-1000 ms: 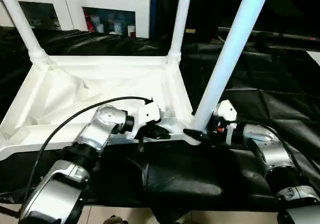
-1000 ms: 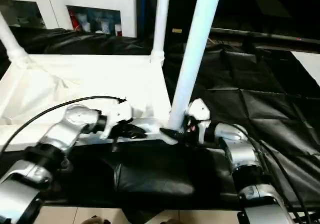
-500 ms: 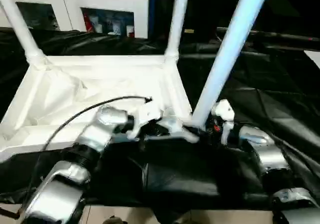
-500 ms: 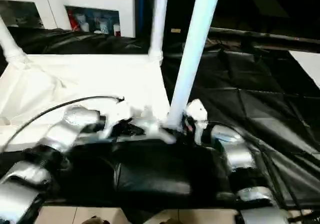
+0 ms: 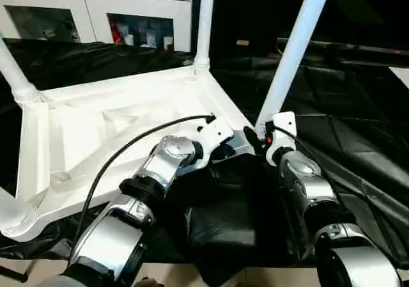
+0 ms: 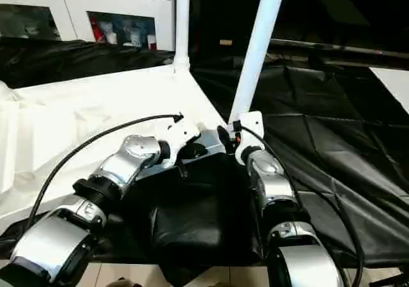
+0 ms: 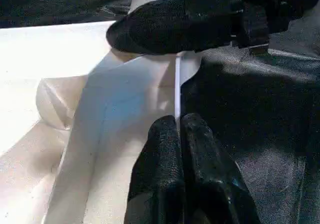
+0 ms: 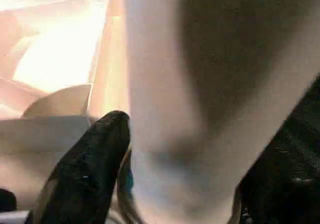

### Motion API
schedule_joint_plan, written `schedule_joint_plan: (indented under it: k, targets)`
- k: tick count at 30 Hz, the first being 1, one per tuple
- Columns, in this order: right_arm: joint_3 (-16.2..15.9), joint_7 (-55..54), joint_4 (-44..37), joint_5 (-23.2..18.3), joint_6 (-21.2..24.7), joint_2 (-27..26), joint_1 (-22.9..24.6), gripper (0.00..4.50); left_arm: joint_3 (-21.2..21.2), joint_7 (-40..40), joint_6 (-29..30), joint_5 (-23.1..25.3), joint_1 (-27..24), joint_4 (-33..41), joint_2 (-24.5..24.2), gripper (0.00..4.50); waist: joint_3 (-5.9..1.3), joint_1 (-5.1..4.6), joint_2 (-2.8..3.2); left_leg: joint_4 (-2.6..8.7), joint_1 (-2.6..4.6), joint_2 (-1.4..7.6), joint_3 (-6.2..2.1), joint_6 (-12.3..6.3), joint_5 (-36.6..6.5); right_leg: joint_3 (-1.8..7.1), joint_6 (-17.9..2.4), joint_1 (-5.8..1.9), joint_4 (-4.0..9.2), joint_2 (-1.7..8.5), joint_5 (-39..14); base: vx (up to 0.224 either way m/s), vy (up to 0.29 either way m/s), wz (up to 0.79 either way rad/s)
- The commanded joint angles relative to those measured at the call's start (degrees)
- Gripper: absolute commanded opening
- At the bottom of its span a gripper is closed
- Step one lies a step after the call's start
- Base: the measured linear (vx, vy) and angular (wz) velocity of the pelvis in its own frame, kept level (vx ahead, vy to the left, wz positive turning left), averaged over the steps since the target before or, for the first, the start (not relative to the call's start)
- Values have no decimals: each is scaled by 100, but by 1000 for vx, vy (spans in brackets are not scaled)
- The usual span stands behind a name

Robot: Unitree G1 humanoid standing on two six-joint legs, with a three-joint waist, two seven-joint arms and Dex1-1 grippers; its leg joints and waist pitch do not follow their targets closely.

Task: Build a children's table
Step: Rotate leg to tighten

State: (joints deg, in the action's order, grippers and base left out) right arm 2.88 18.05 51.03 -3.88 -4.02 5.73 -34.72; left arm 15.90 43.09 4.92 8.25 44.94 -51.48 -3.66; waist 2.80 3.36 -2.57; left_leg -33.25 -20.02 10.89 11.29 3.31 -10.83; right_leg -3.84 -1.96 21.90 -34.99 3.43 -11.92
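Observation:
The children's table lies upside down on black cloth, its ribbed white tabletop [image 5: 96, 127] turned at an angle to me. Four white legs stand in corner sockets: far left [image 5: 13, 76], far right, near right and near left. The near left leg is mostly out of view. My left gripper [image 5: 227, 149] is shut, tips against the tabletop's near rim [image 7: 100, 134] beside the near right corner. My right gripper [image 5: 259, 137] is closed around the base of the near right leg [image 8: 175, 84], one finger [image 8: 95, 159] lying along it.
Crinkled black cloth [image 5: 358, 140] covers the work surface, with a raised fold [image 5: 223, 223] between my forearms. A white cabinet with glass doors [image 5: 96, 12] stands behind. A black cable [image 5: 128, 149] arcs over my left forearm.
The tabletop has swung round, its near right corner moving away from me, and both grippers went with it. The near left leg has come into view.

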Motion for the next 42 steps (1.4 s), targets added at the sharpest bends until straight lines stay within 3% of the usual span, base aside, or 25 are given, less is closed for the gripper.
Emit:
schedule_joint_plan:
  k: [1,5,6,8,9,10,12,15,19,23,27,30,36,40,41,42]
  targets:
    - [-345,597,65,-59,-116,-281,-25,362,128,143,-165,54,18,-159,52,0,-293,18,17,394,29,293,-161,-215,-1188,329,-1040,-204,516,560,-1347,0,0,0]
    - [-389,1197,-159,-173,-145,9,73,362,168,561,-221,-4,-86,-9,-200,0,-291,6,29,391,13,287,-160,-280,-1185,330,-1113,-230,503,573,-1232,0,0,0]
    - [-537,1948,-442,-197,-166,391,251,362,191,871,-245,-31,-187,128,-460,0,-294,6,10,374,-17,287,-151,-375,-1090,331,-1118,-258,487,561,-1105,0,0,0]
    - [-537,1948,-442,-197,-166,391,251,362,191,871,-245,-31,-187,128,-460,0,-308,15,14,360,-9,296,-145,-434,-966,334,-1165,-255,463,558,-868,0,0,0]
    - [-614,2649,-745,-275,-123,715,447,362,187,1245,-419,-95,-283,223,-674,0,-310,17,-18,359,-12,288,-147,-482,-839,323,-1212,-271,444,548,-675,0,0,0]
    - [-614,2649,-745,-275,-123,715,447,362,187,1245,-419,-95,-283,223,-674,0,-316,34,-7,337,-19,291,-135,-569,-751,334,-1292,-278,414,562,-455,0,0,0]
    - [-636,2951,-888,-321,-98,860,536,362,177,1483,-494,-161,-348,315,-775,0,-312,31,-13,343,-10,299,-130,-616,-728,326,-1348,-266,410,556,-410,0,0,0]
    - [-626,3774,-1311,-557,-4,1286,746,362,193,2390,-635,-424,-604,801,-1196,0,-305,47,-3,350,-12,315,-132,-615,-783,321,-1401,-272,404,553,-413,0,0,0]
    - [-655,4109,-1496,-634,12,1488,818,362,175,2749,-572,-577,-702,1044,-1385,0,-281,88,30,368,27,347,-109,-468,-968,313,-1378,-228,423,541,-750,0,0,0]
    - [-671,4559,-1618,-755,138,1639,861,335,131,3064,-466,-710,-792,1216,-1565,0,-289,116,13,369,21,346,-114,-421,-879,317,-1351,-241,405,548,-743,0,0,0]
    - [-744,4873,-1755,-839,337,1686,928,309,88,3105,-416,-767,-856,1267,-1615,0,-306,153,-32,344,-11,325,-106,-508,-607,309,-1346,-262,357,536,-409,0,0,0]
    - [-773,4962,-1802,-863,400,1706,955,268,85,3103,-383,-787,-890,1329,-1628,0,-304,175,-39,341,-4,326,-107,-511,-605,307,-1316,-255,363,548,-510,0,0,0]
    - [-807,4931,-1828,-898,543,1614,1018,230,48,2755,-389,-681,-937,1356,-1576,0,-303,172,-47,337,-3,314,-103,-493,-596,309,-1254,-240,377,537,-628,0,0,0]
    - [-716,3881,-1674,-608,652,1290,1136,215,17,1811,-309,-389,-698,961,-1253,0,-273,155,-52,358,36,312,-111,-394,-776,321,-1136,-196,438,548,-1046,0,0,0]
    - [-682,3449,-1560,-472,591,1163,1143,212,-7,1590,-258,-363,-625,870,-1136,0,-259,153,-64,375,59,301,-121,-260,-949,320,-1026,-179,494,564,-1501,0,0,0]
    - [-643,3138,-1499,-407,588,1061,1148,210,-8,1433,-238,-330,-575,809,-1056,0,-258,150,-63,375,59,304,-128,-217,-988,321,-1000,-180,505,572,-1636,0,0,0]
